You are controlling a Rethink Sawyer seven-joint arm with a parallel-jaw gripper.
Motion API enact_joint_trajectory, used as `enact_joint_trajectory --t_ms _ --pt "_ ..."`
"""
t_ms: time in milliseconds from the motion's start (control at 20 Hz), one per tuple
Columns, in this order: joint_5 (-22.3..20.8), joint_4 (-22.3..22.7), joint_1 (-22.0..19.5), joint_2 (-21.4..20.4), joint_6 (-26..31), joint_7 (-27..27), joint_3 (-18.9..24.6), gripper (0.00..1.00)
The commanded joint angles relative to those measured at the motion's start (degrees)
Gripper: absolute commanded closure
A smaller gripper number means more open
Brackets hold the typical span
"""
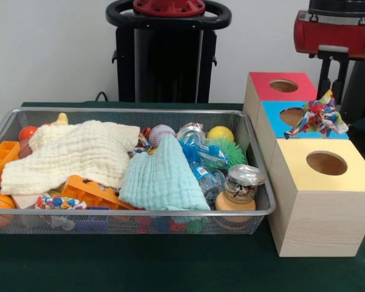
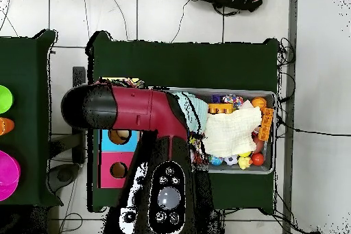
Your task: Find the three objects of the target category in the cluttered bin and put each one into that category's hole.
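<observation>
Three wooden boxes stand beside the wire bin, topped red, blue and yellow, each with a round hole. We hold the gripper above the yellow one with a multicoloured crumpled cloth or wrapper hanging just under it, the fingers closed on it as far as we can judge. It hangs over the yellow box, a little off to one side, so we read this as the drop-off step for one target object. Next we would need to centre it over the opening before letting go, since its loose ends could catch on the rim. Inside the bin we see a cream cloth and a pale green cloth covering much of the pile, orange plastic blocks, a baseball, a yellow ball, a green spiky ball, a lidded jar and crumpled clear bottles. Another crumpled piece shows near the front, possibly a further target. From overhead the arm hides the boxes' far side.
</observation>
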Motion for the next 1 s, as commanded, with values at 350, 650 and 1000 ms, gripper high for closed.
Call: enact_joint_trajectory --t_ms 350,650,1000 --pt "0.5 4.6 1.4 5.0 -3.7 12.8 -1.0 1.0" --pt "1.0 4.6 2.9 5.6 -4.7 13.5 -2.3 1.0" --pt "1.2 5.1 4.7 6.1 -6.4 14.3 -3.9 1.0"
